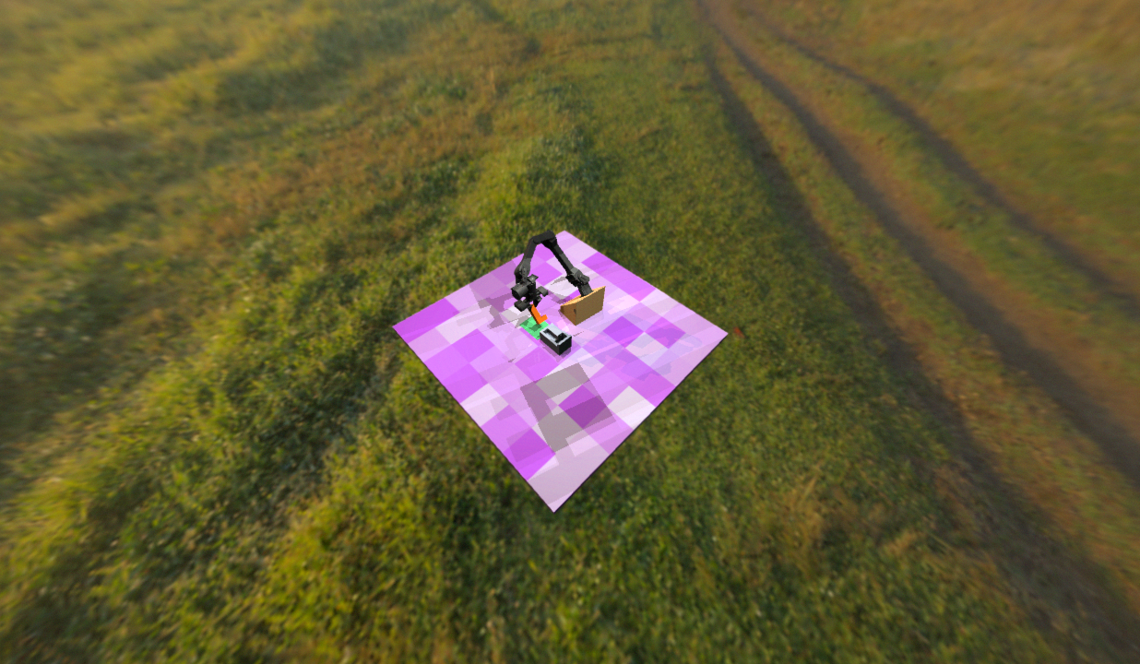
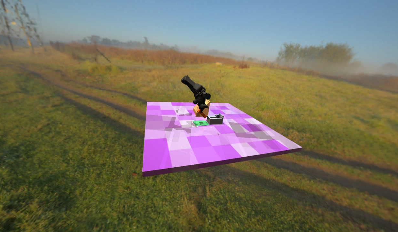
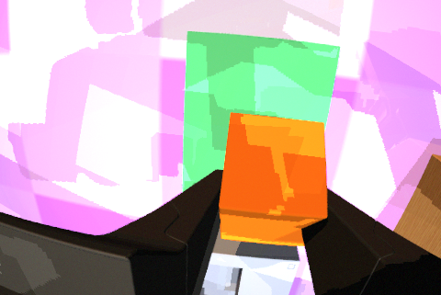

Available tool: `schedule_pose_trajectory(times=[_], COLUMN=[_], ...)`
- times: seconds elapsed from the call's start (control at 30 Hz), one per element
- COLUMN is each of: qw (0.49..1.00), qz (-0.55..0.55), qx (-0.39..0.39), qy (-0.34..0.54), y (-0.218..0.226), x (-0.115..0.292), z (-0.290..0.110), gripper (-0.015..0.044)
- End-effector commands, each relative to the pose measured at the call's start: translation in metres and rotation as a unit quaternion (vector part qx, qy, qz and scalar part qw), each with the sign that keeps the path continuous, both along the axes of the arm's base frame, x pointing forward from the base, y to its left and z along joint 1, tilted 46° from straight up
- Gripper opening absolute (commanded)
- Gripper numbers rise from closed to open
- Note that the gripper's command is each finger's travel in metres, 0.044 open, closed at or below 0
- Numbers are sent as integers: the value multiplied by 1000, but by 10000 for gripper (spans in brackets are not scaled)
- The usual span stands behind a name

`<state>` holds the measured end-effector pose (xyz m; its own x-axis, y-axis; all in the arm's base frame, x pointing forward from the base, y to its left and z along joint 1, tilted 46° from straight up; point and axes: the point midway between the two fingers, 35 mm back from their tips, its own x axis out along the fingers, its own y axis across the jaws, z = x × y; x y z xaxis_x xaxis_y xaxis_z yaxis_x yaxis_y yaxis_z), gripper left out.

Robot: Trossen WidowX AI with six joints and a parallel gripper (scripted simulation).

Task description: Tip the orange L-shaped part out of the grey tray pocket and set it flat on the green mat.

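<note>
The orange L-shaped part (image 1: 539,314) (image 2: 204,115) (image 3: 257,166) is out of the tray, tilted steeply, its lower end towards the tray side. My gripper (image 1: 531,306) (image 2: 202,110) (image 3: 264,185) is shut on its upper end and holds it in the air above the mat, near the tray. The green mat (image 1: 527,327) (image 2: 196,123) (image 3: 234,79) lies flat beside the tray. The grey tray (image 1: 562,348) (image 2: 214,121) (image 3: 271,272) has an empty pocket. In the wrist view the held end hides the part's lower end and some of the mat.
A wooden block (image 1: 585,306) (image 2: 206,110) (image 3: 420,203) stands by the arm's base, behind the mat and tray in the exterior view. The tray's raised walls adjoin the mat's edge. Patchy shadows fall across the purple checked table top (image 1: 507,450) (image 2: 212,148).
</note>
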<state>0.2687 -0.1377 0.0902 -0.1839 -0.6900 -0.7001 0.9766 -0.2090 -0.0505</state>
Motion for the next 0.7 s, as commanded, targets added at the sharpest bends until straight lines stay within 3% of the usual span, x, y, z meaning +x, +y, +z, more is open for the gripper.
schedule_pose_trajectory(times=[0.0, 0.67], qw=[1000, 1000], qz=[2, 2], qx=[-2, -3], qy=[3, 3], y=[-6, -28], x=[-2, -8], z=[-5, -27], gripper=[0, 0])
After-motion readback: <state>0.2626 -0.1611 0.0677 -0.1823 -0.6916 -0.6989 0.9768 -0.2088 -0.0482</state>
